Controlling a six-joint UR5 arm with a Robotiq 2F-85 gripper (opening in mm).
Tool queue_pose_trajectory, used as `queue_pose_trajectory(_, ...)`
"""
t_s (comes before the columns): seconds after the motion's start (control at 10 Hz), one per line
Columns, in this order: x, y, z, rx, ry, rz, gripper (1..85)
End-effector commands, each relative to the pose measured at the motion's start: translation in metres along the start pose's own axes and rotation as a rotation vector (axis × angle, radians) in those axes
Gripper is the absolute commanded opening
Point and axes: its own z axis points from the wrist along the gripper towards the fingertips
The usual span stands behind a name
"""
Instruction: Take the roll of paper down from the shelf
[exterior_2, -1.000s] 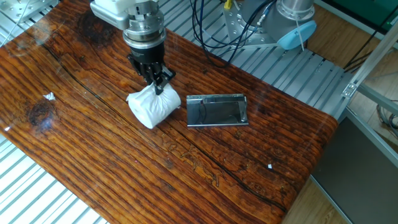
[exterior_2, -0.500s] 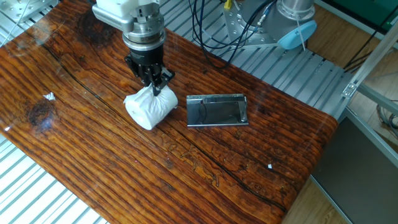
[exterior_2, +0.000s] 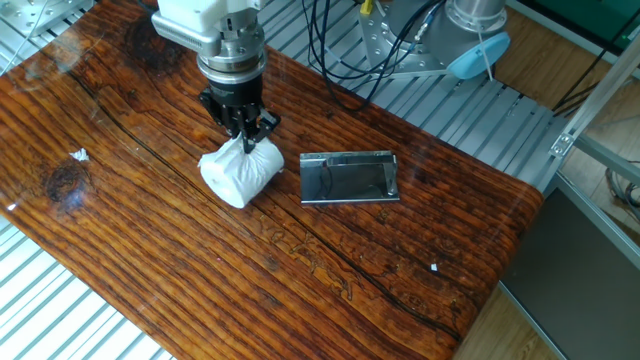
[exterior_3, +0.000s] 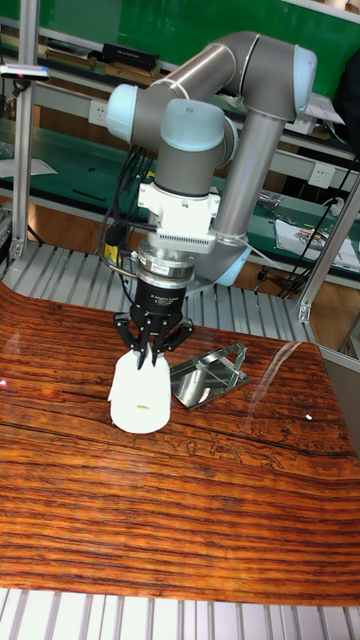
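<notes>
The roll of paper (exterior_2: 240, 172) (exterior_3: 140, 395) is a white, crumpled cylinder resting on the wooden tabletop, left of the shelf. My gripper (exterior_2: 247, 141) (exterior_3: 147, 362) comes down from above and is shut on the roll's top edge, pinching the paper between its fingers. The shelf (exterior_2: 349, 178) (exterior_3: 208, 375) is a small shiny grey metal plate with raised edges. It lies flat on the table with nothing on it, a short gap to the right of the roll.
The wooden tabletop (exterior_2: 200, 260) spreads out toward the front and right. A small white scrap (exterior_2: 79, 155) lies at the left, another speck (exterior_2: 434, 267) at the right. Cables and a grey ribbed surface (exterior_2: 470, 100) run behind the table.
The gripper and the roll have shifted slightly to the left, away from the shelf. The grip on the roll has stayed shut.
</notes>
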Motion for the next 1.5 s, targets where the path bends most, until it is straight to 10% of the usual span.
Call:
queue_pose_trajectory(0.0,0.006,0.002,0.0,-0.009,0.021,-0.01,26.3)
queue_pose_trajectory(0.7,0.018,0.008,-0.006,-0.036,0.077,-0.017,55.7)
queue_pose_trajectory(1.4,0.016,0.009,-0.024,0.068,0.124,0.106,61.7)
